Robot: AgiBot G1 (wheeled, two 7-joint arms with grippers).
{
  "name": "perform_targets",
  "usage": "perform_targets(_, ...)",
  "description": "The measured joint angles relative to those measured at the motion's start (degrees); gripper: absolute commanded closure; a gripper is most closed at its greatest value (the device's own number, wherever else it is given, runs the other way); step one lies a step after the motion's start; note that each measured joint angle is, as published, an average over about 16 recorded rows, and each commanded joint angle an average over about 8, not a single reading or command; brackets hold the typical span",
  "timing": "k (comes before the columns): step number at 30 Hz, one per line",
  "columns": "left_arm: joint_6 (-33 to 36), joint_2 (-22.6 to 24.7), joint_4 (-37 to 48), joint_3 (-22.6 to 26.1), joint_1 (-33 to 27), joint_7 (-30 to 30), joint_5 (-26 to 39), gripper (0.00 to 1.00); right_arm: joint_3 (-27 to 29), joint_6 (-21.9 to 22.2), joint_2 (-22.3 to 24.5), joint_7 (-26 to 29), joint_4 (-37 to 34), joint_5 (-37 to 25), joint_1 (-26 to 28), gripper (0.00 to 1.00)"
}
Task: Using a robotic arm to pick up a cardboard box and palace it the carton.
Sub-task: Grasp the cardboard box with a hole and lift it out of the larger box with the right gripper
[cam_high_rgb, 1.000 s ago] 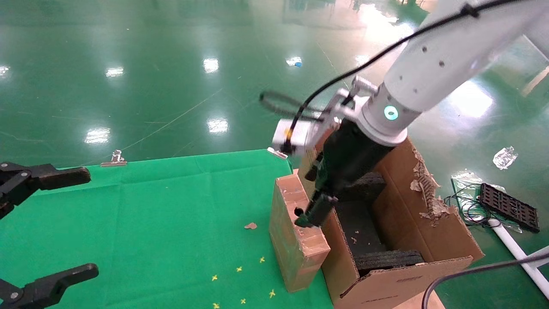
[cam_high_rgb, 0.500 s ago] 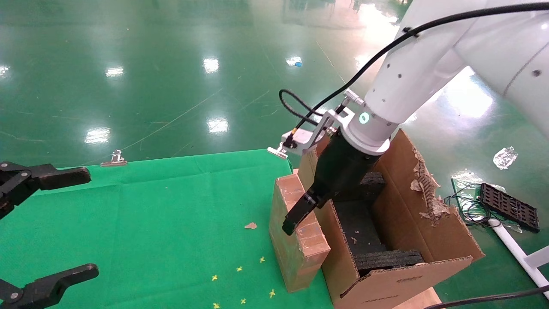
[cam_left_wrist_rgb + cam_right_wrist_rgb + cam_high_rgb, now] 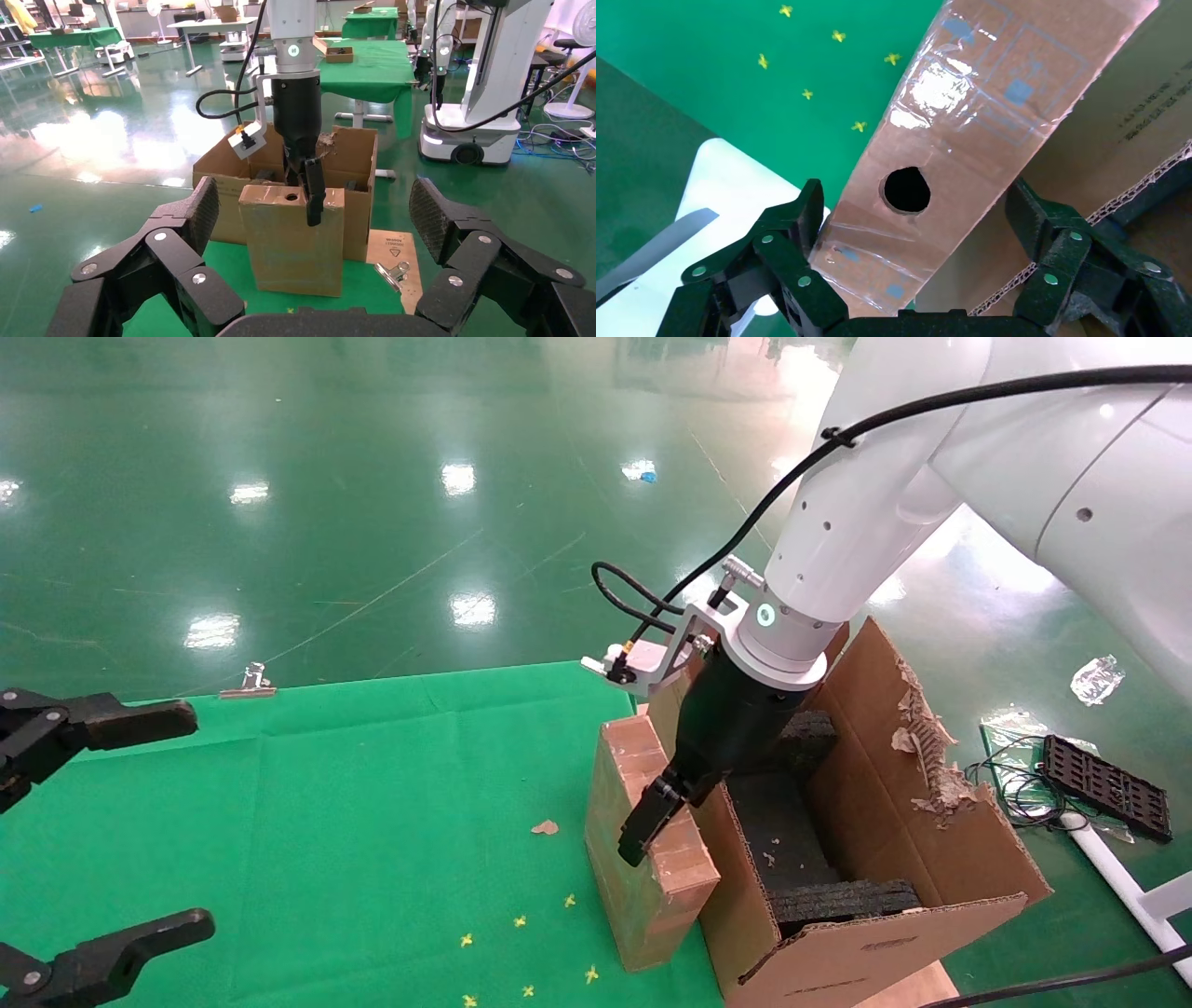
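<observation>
The small brown cardboard box (image 3: 626, 887) (image 3: 288, 246) (image 3: 989, 91) stands on end on the green table, tight against the large carton (image 3: 931, 840) (image 3: 218, 168) (image 3: 1130, 119). Its taped top has a round hole. The white robotic arm reaches down from the right. My right gripper (image 3: 663, 808) (image 3: 916, 200) is open and straddles the box's top. One finger (image 3: 309, 200) hangs down the table-side face, and the other is hidden on the carton side. Black foam (image 3: 792, 831) lines the carton. My left gripper (image 3: 200, 820) (image 3: 314, 193) is parked open at the table's left.
Binder clips (image 3: 247, 682) (image 3: 390, 270) hold the green cloth at the table's edges. A cardboard scrap (image 3: 545, 826) and yellow marks (image 3: 521, 952) lie left of the box. A black tray (image 3: 1103, 784), cables and plastic wrap are on the floor to the right.
My right gripper has sunk lower around the cardboard box's top. The box and my left gripper have not moved.
</observation>
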Motion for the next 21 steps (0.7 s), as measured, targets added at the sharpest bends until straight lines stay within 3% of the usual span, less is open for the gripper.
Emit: perform_targets(21,-0.04,-0.03,0.00,0.08,-0.02,0.04,-0.06,1.00,-1.39,1.30,0.88,-1.37,-0.51,1.43,0.13,1.00)
